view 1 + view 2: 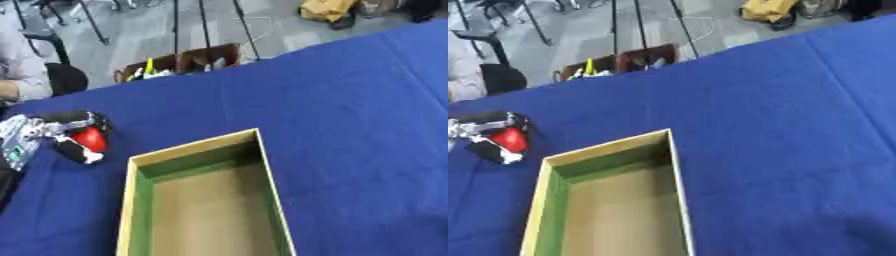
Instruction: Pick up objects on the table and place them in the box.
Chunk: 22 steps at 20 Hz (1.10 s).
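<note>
Your left hand (66, 131), black with silver joints, comes in from the left edge and sits over the blue cloth-covered table (350, 100), well left of the box. Its fingers (80, 152) and thumb are curled around a small round red object (89, 139), which shows between them; the object is held in the hand, and you cannot tell from these views whether it is touching the cloth or just above it.

The long open cardboard box (131, 200), with a tan rim, green inner walls and a plain brown floor, lies on the table at the lower centre, running from the middle of the view down past the bottom edge. It sits slightly askew, its far end tilted toward the right. The held red object is just beyond the box's far left corner, near it but apart, and outside it.

Your right hand does not show in either view.

Beyond the table's far edge a brown open crate (179, 62) stands on the grey floor, with some yellow and pale items sticking up from it that are too blurred to make out.
</note>
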Each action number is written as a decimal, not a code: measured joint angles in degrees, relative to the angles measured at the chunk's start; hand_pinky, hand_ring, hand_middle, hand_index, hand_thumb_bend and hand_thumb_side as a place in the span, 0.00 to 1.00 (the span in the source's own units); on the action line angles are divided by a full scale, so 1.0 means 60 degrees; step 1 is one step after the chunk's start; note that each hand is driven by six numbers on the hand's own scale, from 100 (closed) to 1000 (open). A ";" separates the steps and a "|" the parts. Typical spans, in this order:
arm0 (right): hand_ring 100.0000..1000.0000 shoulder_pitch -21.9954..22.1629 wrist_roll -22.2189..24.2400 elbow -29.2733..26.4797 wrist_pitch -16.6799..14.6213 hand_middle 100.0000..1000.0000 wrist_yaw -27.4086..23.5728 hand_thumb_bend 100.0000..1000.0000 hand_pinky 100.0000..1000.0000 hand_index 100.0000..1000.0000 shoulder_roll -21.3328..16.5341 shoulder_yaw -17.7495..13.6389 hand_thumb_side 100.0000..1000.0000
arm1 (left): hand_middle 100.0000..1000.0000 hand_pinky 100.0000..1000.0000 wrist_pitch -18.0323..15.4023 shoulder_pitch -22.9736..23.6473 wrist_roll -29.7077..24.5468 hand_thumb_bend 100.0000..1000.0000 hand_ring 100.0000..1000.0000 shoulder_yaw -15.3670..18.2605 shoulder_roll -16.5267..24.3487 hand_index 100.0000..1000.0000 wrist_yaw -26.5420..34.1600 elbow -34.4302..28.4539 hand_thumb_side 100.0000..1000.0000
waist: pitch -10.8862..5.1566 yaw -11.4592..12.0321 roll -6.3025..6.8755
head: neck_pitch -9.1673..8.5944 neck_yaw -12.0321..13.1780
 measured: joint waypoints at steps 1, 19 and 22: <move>0.33 0.0000 -0.0001 0.0000 0.0001 0.28 -0.0010 0.20 0.18 0.54 0.0000 -0.0014 0.68 | 0.82 0.42 -0.0001 0.0004 0.0001 0.00 0.69 0.0010 0.0000 0.52 -0.0006 -0.0003 0.13 | -0.0001 0.0000 0.0000 | 0.0000 0.0000; 0.33 0.0005 -0.0005 0.0000 0.0006 0.28 -0.0094 0.20 0.19 0.54 -0.0004 -0.0022 0.68 | 0.77 0.35 -0.0168 0.0056 0.0168 0.00 0.63 0.0386 0.0009 0.44 0.0759 -0.1035 0.16 | -0.0033 0.0020 -0.0012 | 0.0000 -0.0019; 0.33 0.0012 -0.0017 0.0000 0.0020 0.28 -0.0102 0.20 0.19 0.54 -0.0006 -0.0023 0.68 | 0.77 0.34 -0.0036 0.0056 0.0036 0.00 0.62 0.0448 0.0073 0.43 0.1126 -0.1476 0.16 | -0.0067 0.0075 -0.0024 | 0.0002 -0.0033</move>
